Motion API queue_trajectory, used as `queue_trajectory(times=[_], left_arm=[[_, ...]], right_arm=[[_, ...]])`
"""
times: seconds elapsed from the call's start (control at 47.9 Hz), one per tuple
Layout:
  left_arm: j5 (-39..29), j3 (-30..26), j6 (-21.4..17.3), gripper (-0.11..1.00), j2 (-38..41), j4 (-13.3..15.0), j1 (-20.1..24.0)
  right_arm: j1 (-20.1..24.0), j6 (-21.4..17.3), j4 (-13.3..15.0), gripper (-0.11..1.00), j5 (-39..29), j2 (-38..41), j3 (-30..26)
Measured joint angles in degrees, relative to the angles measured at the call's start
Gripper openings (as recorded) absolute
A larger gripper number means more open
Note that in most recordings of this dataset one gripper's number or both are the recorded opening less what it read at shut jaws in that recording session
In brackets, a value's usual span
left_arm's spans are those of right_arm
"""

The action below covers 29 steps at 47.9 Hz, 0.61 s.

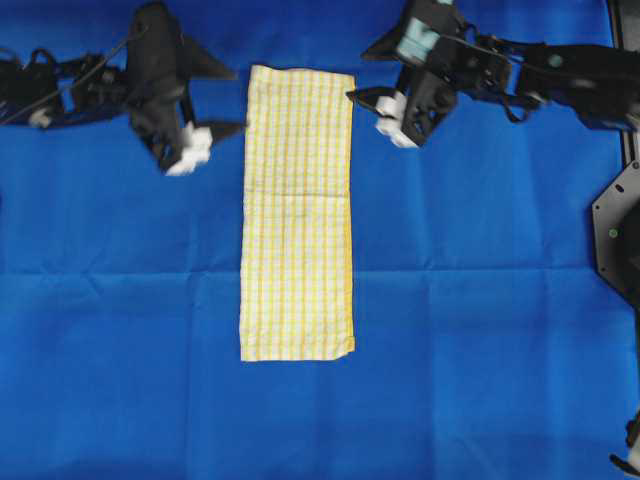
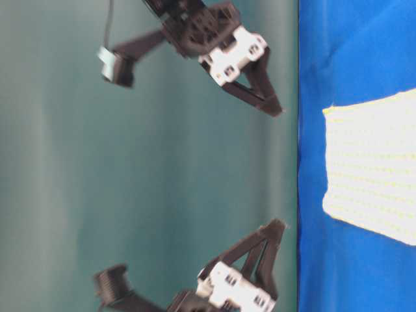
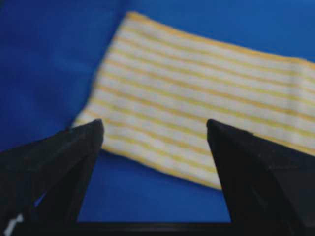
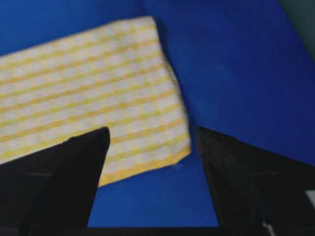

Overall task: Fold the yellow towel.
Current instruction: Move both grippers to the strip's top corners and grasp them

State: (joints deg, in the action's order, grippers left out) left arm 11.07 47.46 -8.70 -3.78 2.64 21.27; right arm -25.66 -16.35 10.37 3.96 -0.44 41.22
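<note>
Yellow towel (image 1: pixel 297 213) lies flat on the blue cloth (image 1: pixel 480 300) covering the worktop, as a long narrow strip, near short edge squared off, far short edge up between the two arms. Left tool (image 1: pixel 225 90) sits just beside the towel's far left corner, jaws spread wide, nothing in them. Right tool (image 1: pixel 363 72) is near the far right corner, also spread wide and empty. Table-level view shows both tools clear of the surface.
</note>
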Motion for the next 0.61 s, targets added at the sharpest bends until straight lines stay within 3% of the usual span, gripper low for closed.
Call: queue_trajectory(times=[0.167, 0.439, 0.522, 0.606], left_arm=[[3.08, -3.52, -0.70, 0.80, 7.73, 0.09, 4.48], [5.36, -8.70, -0.88, 0.75, 18.46, 0.09, 7.03], [5.45, -9.67, -0.88, 0.67, 20.83, 0.00, 7.56], [5.63, -10.20, -0.88, 0.49, 21.88, 0.00, 7.29]], right_arm=[[-1.93, 0.00, 0.00, 0.76, -0.26, 5.89, -3.08], [-2.81, 0.00, -1.05, 0.76, -0.26, 14.24, -6.59], [-2.81, 0.00, -1.49, 0.75, -0.35, 15.38, -7.29], [-2.81, 0.00, -1.67, 0.71, -0.35, 15.82, -7.65]])
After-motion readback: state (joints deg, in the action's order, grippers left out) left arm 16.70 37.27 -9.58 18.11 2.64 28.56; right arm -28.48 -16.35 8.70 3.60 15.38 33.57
